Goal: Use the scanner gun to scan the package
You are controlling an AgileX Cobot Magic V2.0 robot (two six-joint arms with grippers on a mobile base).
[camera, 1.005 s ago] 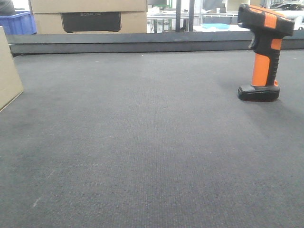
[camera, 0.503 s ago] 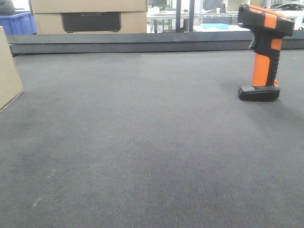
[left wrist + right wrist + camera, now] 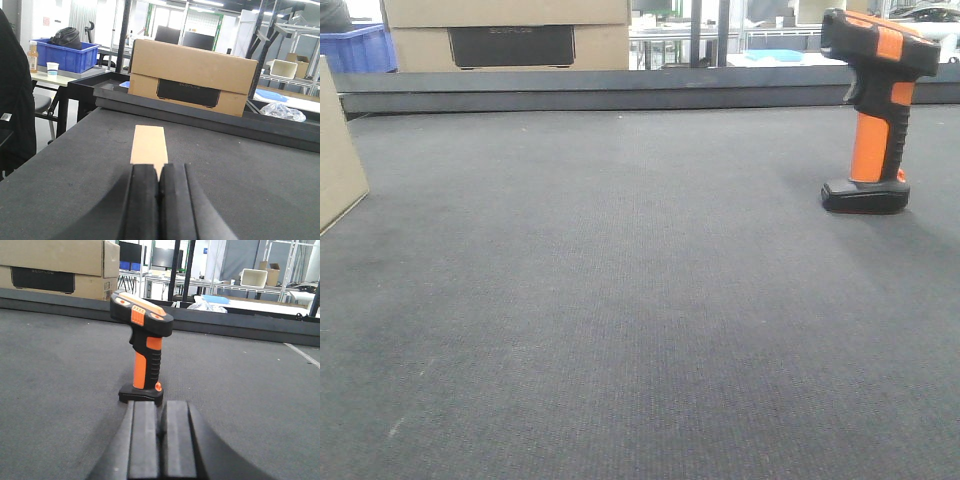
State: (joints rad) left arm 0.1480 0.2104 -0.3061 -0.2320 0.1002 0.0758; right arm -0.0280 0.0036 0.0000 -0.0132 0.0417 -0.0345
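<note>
On the dark grey felt tabletop (image 3: 620, 300), orange-and-black pistol-shaped scanner gun (image 3: 876, 110) upright on flat black foot, far right. Plain tan cardboard package (image 3: 338, 150) at left edge, well apart. Left gripper (image 3: 159, 192) raised and level, pads pressed together, holding nothing, aimed at the package. Right gripper (image 3: 161, 432) low, nearly closed, empty, well short of the scanner foot.
</note>
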